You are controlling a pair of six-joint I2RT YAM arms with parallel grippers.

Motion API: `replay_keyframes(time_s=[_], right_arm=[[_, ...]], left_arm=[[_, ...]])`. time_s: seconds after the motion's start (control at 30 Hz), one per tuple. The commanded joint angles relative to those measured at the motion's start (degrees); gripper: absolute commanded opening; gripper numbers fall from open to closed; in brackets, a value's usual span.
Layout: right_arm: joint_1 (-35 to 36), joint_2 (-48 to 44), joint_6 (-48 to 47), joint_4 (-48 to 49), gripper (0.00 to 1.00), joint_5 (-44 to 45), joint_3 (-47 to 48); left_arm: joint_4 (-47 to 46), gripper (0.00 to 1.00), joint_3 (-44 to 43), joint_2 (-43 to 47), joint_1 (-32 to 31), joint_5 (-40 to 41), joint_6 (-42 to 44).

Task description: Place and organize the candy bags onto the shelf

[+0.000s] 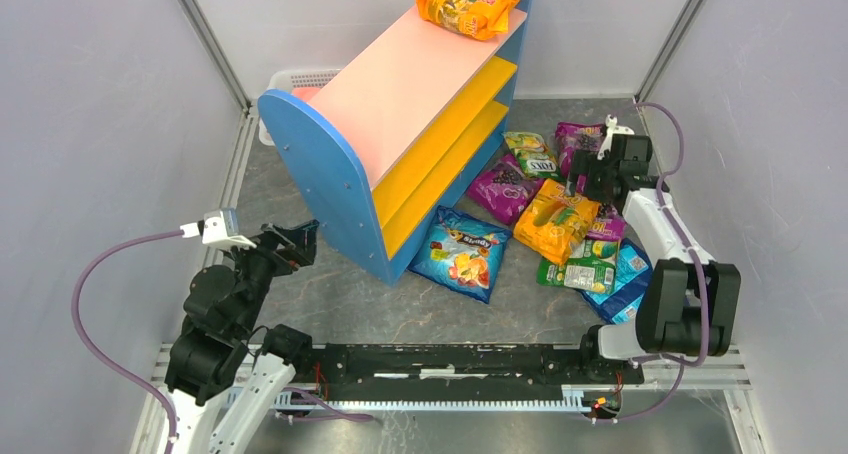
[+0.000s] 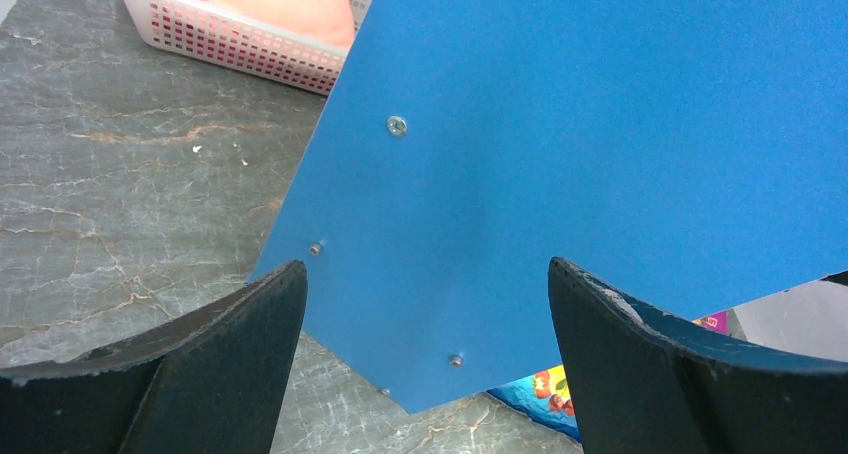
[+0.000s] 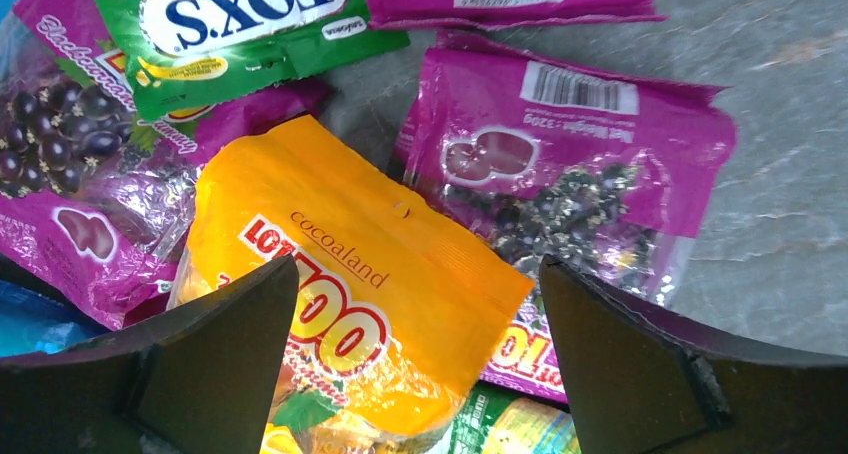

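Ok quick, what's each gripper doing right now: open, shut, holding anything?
Left gripper: open, empty, facing the shelf's blue rounded side panel.
Right gripper: open, empty, over the glossy orange candy bag.

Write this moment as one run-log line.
right claw: open over orange candy bag | left claw: open, facing shelf | on top: orange bags

Lab cell, white panel walls (image 1: 90,104), grey tabletop (image 1: 350,309)

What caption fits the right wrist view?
Open fingers above the orange candy bag, with purple bags and a green bag around.
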State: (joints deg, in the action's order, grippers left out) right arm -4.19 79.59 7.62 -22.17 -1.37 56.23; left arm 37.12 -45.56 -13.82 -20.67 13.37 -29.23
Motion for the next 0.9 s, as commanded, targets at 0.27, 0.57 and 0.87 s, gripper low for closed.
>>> replay_keyframes(time_s=[0.27,0.57,0.87], right_arm=[[-0.7,-3.5,2.7,2.8,0.96,-15.4,-7.2],[-0.7,-20.6,11.3,2.2,0.94,-28.8,-22.8],[-0.6,-26.9,9.3,-4.7,0.94,-19.4,-22.5]], left_arm=[[-2.1,0.95,0.1,-0.5,-0.1,0.2,2.3],[-2.1,0.95,0.1,-0.5,-0.2,-0.1,2.2],[-2.3,0.95,0.1,-0.6,-0.1,-0.5,2.2]])
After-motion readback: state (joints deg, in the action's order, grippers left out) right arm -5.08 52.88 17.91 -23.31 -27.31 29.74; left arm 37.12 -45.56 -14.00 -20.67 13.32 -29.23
